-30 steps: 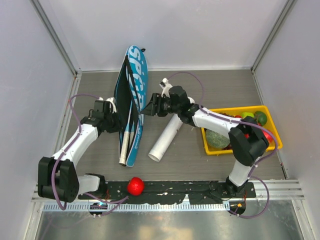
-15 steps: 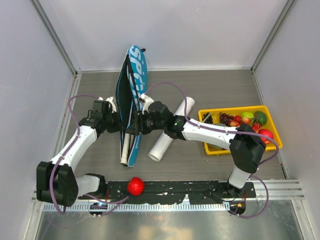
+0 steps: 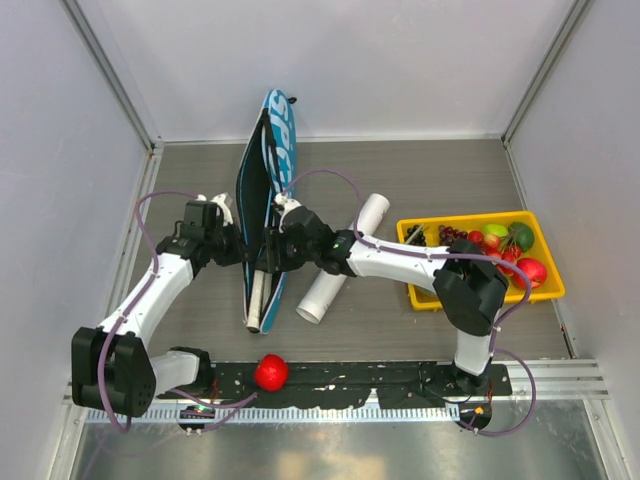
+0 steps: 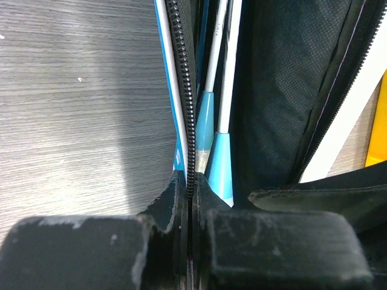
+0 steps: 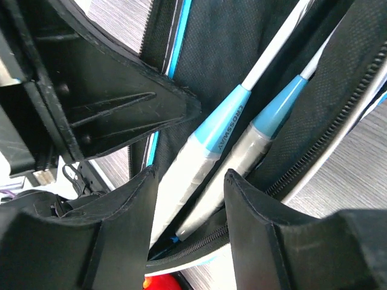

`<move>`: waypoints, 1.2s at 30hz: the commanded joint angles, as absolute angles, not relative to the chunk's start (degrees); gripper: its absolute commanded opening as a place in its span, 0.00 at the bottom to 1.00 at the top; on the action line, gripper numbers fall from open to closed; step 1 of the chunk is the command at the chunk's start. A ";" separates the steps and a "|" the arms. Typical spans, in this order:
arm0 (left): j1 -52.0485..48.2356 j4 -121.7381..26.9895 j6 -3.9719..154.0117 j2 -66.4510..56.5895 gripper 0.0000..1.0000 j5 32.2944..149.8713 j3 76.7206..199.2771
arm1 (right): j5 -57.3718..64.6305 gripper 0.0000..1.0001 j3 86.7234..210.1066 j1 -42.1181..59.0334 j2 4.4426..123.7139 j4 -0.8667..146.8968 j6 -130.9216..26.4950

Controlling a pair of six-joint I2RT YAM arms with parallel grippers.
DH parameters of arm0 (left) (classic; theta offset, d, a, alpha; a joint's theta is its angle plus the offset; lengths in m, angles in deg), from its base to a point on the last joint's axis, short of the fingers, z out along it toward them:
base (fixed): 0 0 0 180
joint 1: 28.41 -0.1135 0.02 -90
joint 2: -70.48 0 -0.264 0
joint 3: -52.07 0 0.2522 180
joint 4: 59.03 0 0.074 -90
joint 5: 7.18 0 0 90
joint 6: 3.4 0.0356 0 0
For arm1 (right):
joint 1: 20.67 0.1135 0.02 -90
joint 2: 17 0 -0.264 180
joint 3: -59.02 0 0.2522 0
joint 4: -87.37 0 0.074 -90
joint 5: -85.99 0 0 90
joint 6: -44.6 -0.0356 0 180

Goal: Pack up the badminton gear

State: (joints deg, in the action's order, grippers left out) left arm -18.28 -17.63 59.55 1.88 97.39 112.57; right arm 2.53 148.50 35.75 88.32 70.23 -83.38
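Your left claw (image 4: 190,196) is pinching the zipper edge (image 4: 188,115) of the blue bag (image 3: 279,130), which is lying on the surface (image 3: 430,170). Your right claw (image 5: 190,175) is gaping open around two racket handles (image 5: 208,148) inside the bag. The white tube (image 3: 324,291) is lying just beside it.

Top overhead; wrists close (sharing bag (image 4: 272,90))

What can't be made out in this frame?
Racket heads: in every view they are hidden inside the bag; only the handles show.
Shuttlecocks: none visible in any view; the inside of the tube cannot be seen from the top view.
Right tool grip: the right wrist view shows it straddling the handles, contact unclear; in the top view the arm covers it.
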 commanded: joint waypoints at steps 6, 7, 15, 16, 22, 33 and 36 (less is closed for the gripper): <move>-18.21 -22.24 59.18 3.15 0.00 99.08 113.99 | -2.16 0.42 153.37 37.07 92.24 64.56 -82.93; -18.12 -21.81 59.44 3.06 0.00 98.82 114.17 | -3.82 0.40 153.81 37.07 92.94 62.90 -82.41; -18.39 -18.29 63.04 0.96 0.00 97.50 116.19 | -11.12 0.28 159.43 36.72 99.53 57.27 -80.47; -18.39 -18.20 63.22 0.87 0.00 97.76 116.19 | -12.26 0.27 160.66 36.64 100.32 56.65 -80.38; -18.56 -16.89 64.89 1.48 0.00 97.59 116.63 | -17.27 0.24 160.85 35.93 103.75 55.07 -80.03; -20.76 -10.12 69.81 2.01 0.00 94.95 121.37 | -18.60 0.24 156.63 33.56 105.08 54.72 -81.70; -20.85 -8.71 70.78 2.01 0.00 93.64 122.16 | -18.51 0.24 156.37 32.60 105.78 54.45 -81.87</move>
